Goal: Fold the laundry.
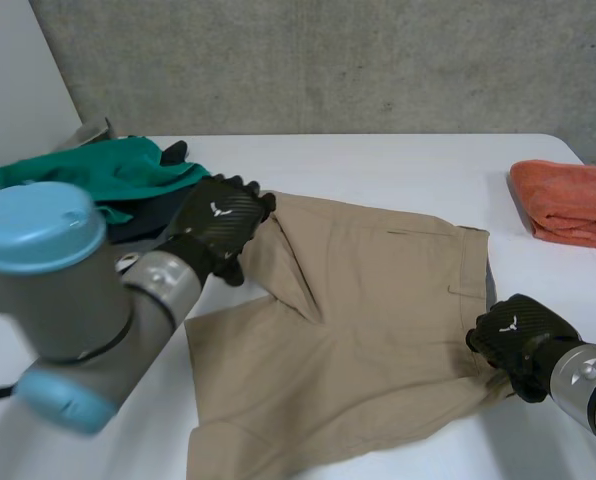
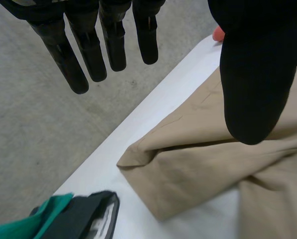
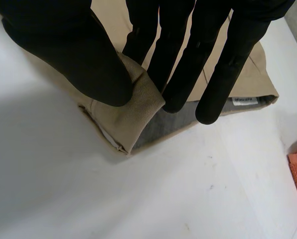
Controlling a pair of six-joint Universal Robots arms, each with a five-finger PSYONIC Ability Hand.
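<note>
the tan shorts (image 1: 358, 330) lay flat on the worktop (image 1: 398, 160), no real fold made yet by my reading. the right hand (image 1: 518, 340) pinched their near right waistband corner; the left hand (image 1: 218, 225) hung spread over the far left leg. a green heap (image 1: 108, 170) lay unfolded far left.

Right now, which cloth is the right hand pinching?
The tan shorts, their waistband corner pinched by the right hand; the orange towel and green garment lie apart.

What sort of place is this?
Likely a lab or test bench rather than a home: a bare white table in front of a raw concrete wall, with laundry staged on it: tan shorts, a folded orange towel and a heap of green clothing.
</note>
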